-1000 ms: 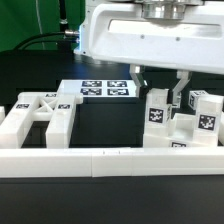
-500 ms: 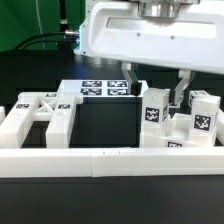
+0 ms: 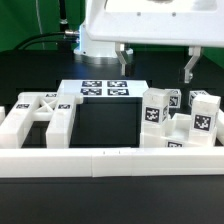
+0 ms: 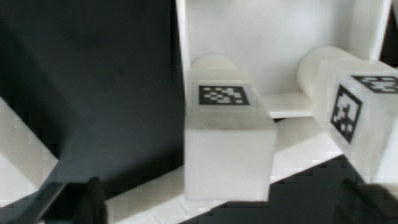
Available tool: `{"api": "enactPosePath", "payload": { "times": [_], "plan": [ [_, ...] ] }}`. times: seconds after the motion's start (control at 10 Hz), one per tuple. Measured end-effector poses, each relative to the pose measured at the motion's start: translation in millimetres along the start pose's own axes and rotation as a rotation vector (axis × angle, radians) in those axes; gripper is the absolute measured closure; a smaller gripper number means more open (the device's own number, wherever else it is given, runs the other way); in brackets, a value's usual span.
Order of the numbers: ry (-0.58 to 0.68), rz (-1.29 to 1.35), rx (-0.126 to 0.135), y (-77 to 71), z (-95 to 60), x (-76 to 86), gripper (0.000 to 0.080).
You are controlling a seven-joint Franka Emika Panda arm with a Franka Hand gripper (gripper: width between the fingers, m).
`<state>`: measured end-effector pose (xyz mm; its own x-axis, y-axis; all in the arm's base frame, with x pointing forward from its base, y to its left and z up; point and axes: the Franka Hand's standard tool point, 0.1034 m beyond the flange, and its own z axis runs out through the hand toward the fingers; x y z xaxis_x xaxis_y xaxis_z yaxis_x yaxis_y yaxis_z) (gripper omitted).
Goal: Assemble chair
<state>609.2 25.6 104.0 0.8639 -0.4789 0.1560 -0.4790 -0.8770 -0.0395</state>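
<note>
The matte white plastic chair parts, each bearing small black-and-white square tags, sit across the middle of the black tabletop. A cluster of upright square-ended legs stands towards the exterior view's right, and an X-braced frame lies well apart at its left. A long low white border rail runs just in front of them, and the flat marker board lies behind. Above the legs hangs the gripper, fingers spread wide, holding nothing.
</note>
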Motion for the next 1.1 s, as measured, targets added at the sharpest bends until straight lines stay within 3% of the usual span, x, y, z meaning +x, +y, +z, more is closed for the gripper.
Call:
{"api": "enactPosePath", "payload": {
  "times": [0.3, 1.1],
  "plan": [
    [0.001, -0.004, -0.002, -0.2, 1.9, -1.3, 0.0150],
    [0.056, -0.027, -0.022, 2.2, 41.8, -37.1, 0.0150]
  ]
}}
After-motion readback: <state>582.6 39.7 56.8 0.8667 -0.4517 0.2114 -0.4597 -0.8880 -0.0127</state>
